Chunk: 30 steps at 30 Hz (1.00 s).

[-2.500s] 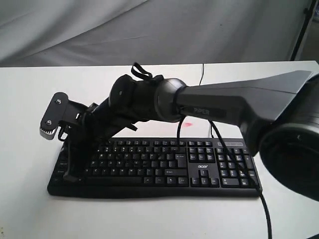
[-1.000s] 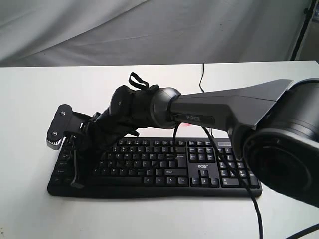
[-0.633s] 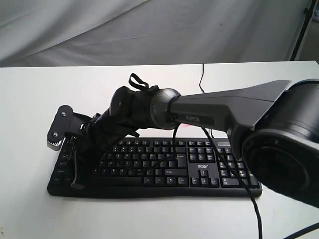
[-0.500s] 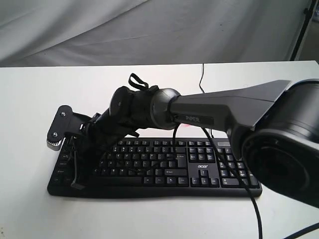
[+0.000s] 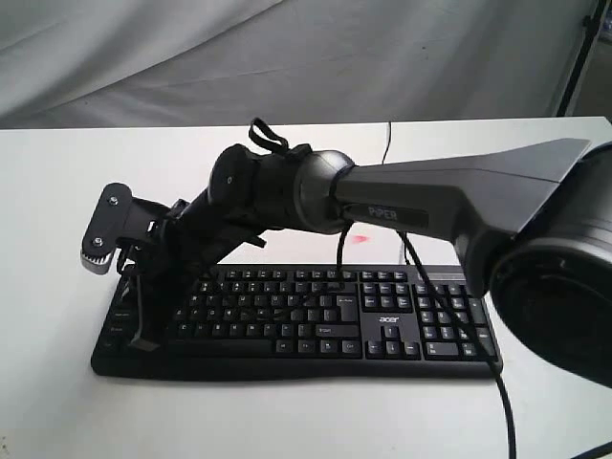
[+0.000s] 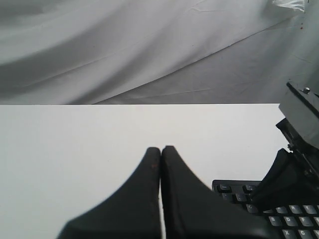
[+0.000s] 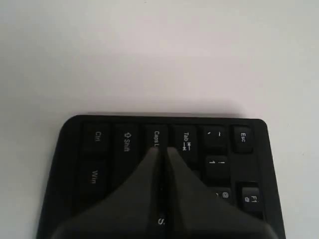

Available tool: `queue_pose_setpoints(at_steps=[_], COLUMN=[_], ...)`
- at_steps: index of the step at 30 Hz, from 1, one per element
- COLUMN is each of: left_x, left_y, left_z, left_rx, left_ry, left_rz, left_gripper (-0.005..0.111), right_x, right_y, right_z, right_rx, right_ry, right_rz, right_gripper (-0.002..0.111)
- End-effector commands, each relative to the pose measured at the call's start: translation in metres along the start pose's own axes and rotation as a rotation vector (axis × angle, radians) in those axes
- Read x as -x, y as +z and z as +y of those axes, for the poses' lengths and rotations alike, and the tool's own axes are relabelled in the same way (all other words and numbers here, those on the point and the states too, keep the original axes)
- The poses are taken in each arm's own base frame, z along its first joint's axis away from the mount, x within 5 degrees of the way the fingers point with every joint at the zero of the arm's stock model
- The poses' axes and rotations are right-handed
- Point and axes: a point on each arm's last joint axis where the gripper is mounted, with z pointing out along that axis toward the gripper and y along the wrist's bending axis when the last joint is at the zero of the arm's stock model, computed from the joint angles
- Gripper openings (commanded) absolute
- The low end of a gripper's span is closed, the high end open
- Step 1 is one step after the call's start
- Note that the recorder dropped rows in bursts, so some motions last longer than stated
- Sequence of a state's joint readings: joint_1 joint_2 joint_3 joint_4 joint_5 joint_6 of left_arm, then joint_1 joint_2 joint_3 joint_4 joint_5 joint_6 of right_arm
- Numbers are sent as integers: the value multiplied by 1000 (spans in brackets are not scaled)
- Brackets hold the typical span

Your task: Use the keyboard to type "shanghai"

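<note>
The black keyboard [image 5: 382,320] lies across the white table, its acer logo beside the number pad. My right arm reaches across to the keyboard's left end, and the right gripper [image 5: 143,342] points down over the left-hand letter keys. In the right wrist view the right gripper [image 7: 163,149] is shut, its tips at the Caps Lock and Tab keys of the keyboard [image 7: 94,149]; an S legend shows in the slit between the fingers. The left gripper [image 6: 161,148] is shut and empty over bare table, beside the keyboard's corner [image 6: 234,191]. It is out of the exterior view.
The keyboard's thin black cable [image 5: 386,143] runs to the table's back edge. A small pink mark [image 5: 360,238] sits on the white table [image 5: 57,191] behind the keyboard. Grey cloth [image 5: 287,57] hangs behind. The right arm's own black cables [image 5: 478,354] hang over the number pad.
The right gripper dipped onto the left-hand keys about a second ago and has now risen slightly, shifting a little left. The keyboard has not moved.
</note>
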State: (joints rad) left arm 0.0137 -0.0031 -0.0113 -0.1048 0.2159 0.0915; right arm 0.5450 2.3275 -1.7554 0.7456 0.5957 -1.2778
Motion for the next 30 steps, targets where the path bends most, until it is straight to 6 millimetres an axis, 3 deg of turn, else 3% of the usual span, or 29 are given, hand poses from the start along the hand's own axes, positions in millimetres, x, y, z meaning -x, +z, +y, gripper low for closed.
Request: queue_pose_setpoints(at_steps=[1,7,13,30], left_x=[0,0,0,0], left_y=[0,0,0,0], left_z=[0,0,0,0], left_rx=[-5,-5,-5,-5], left_ry=[-5,-5,-5,-5], left_rz=[1,1,1,1], left_gripper=[1,1,1,1], right_x=[3,-1,-18,-83], right_y=[-25,-60,-94,-99], right_z=[-9,-21,-22,-22], right_rx=[29,28,1,-8], right_ry=[-20,-5,13,103], right_rz=[7,11,24,17], right_gripper=[0,0,0,0])
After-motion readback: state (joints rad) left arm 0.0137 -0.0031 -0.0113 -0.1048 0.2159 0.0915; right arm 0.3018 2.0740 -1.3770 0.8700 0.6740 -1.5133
